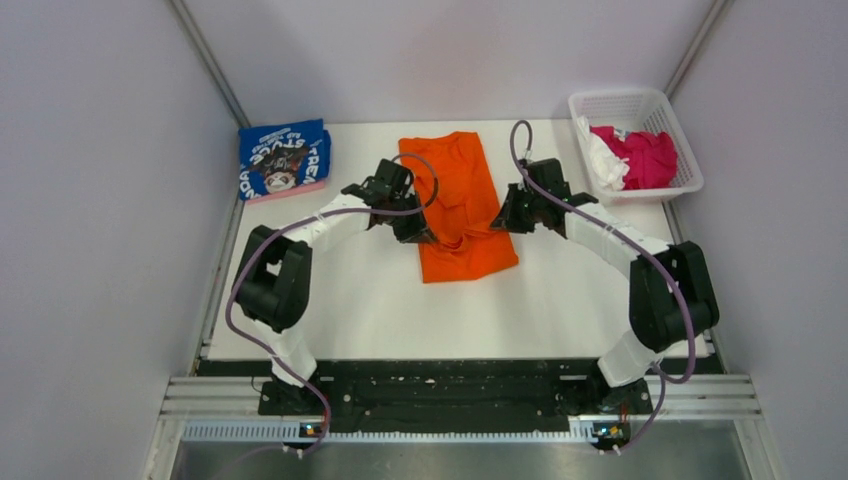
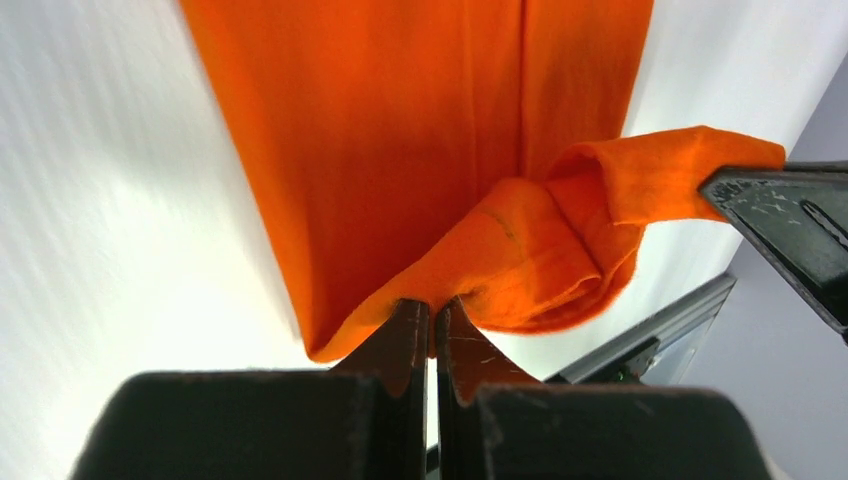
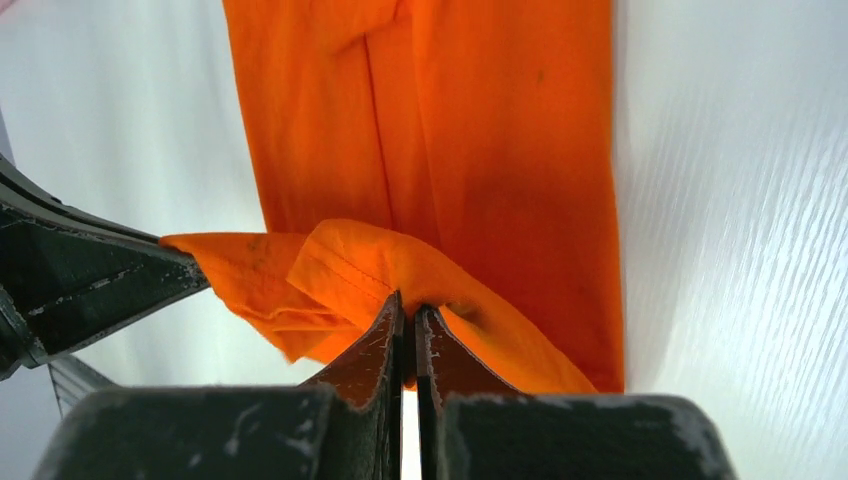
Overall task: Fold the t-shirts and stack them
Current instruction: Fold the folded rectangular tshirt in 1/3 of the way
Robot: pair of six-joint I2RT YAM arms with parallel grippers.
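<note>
The orange shirt (image 1: 460, 190) lay as a long strip in the middle of the table (image 1: 350, 310), running far to near. The left gripper (image 1: 420, 232) pinched a raised fold at its left edge. The right gripper (image 1: 503, 222) pinched another at its right edge, with cloth bunched between them.

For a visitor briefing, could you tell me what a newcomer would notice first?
The bright orange t-shirt mid-table, pinched on either side by the left jaws and right jaws, both shut. Then the folded blue t-shirt at the far left corner, and the white basket of magenta and white cloth far right.
</note>
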